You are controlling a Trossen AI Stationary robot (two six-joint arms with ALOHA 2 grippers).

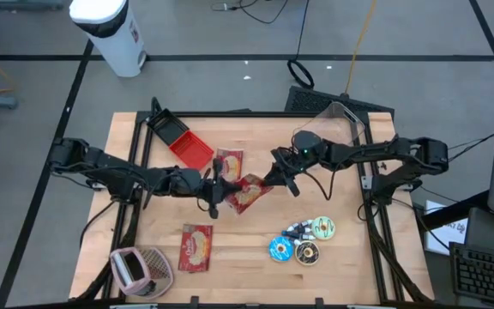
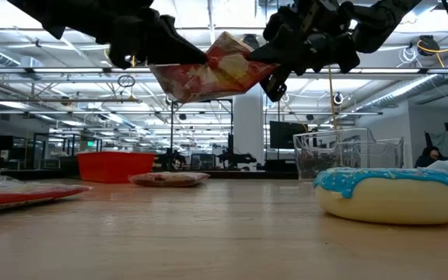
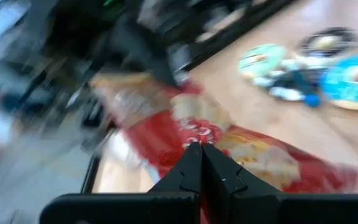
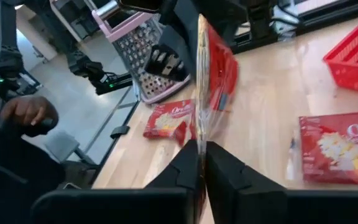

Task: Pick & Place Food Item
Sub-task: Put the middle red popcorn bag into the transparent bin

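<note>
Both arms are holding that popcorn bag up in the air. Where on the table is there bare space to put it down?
Bare wood lies between the flat popcorn bag near the front edge and the donuts. More lies behind the donuts, toward the clear bin. It is crowded at the back left, around the red basket and another bag.

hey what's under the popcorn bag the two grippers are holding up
The popcorn bag hangs in the air, pinched between the left gripper and the right gripper. Mostly bare wooden table shows below it, with part of another popcorn bag. From above, the bag hides the spot directly beneath.
</note>
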